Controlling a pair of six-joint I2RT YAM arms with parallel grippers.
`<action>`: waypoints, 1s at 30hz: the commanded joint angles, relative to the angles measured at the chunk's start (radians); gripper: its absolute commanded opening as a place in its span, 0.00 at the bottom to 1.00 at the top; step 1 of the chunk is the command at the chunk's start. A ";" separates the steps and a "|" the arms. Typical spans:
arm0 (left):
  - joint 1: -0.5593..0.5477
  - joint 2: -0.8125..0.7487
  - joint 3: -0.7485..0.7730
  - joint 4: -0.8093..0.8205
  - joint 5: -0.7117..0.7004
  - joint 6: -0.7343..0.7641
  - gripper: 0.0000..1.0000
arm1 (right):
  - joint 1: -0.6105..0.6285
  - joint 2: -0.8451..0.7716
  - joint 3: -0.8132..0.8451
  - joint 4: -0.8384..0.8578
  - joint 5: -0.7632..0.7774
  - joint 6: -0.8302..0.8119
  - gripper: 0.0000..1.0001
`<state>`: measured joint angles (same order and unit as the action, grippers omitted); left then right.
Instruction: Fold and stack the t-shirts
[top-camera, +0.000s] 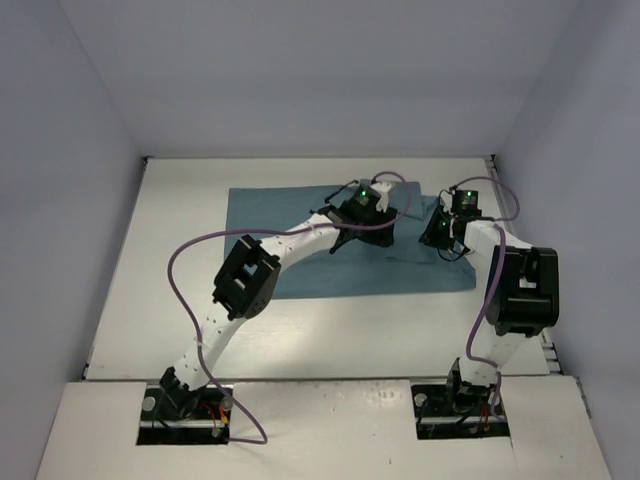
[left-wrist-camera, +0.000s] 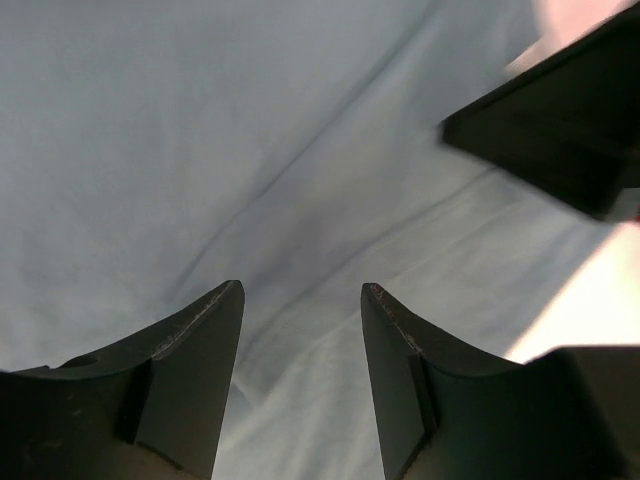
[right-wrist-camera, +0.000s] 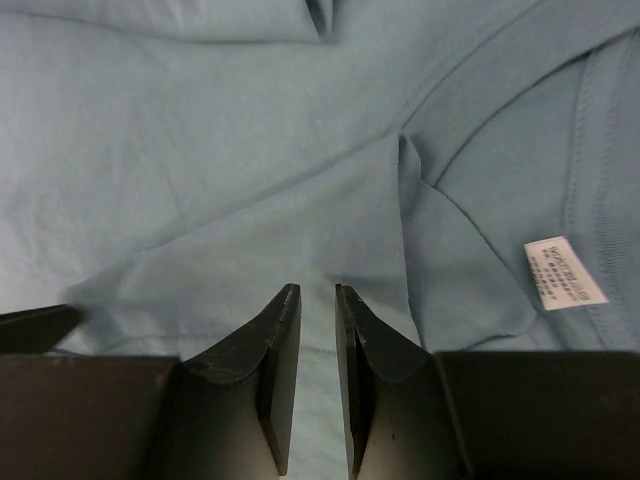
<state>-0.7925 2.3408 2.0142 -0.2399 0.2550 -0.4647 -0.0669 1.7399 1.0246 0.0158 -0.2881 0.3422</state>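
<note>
While I monitored remotely, the left gripper (left-wrist-camera: 300, 287) hung released over the plain teal-blue cotton t-shirt (top-camera: 300, 230); the right gripper (right-wrist-camera: 317, 290) was nearly closed over its cloth near the white label (right-wrist-camera: 565, 272).

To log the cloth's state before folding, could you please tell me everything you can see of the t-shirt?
The t-shirt is plain teal-blue, cotton-like knit, with a stitched crew collar and a small white label inside. It lies spread on the table, mostly flat, creased near the collar. The left pincer hangs open just above it; the right pincer, nearly closed, is at the cloth, grip unclear.
</note>
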 joint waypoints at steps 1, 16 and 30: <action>0.006 -0.027 -0.004 0.053 0.019 -0.071 0.48 | -0.007 -0.002 -0.024 0.090 -0.021 0.046 0.18; 0.032 -0.103 -0.036 -0.002 -0.020 -0.009 0.56 | -0.066 -0.073 -0.063 0.082 0.001 0.035 0.19; 0.050 -0.720 -0.714 -0.206 -0.392 0.074 0.67 | 0.163 -0.161 -0.034 -0.070 0.224 -0.072 0.38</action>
<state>-0.7647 1.7124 1.5012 -0.3643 0.0095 -0.3754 0.0439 1.5952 0.9976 0.0038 -0.1464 0.3001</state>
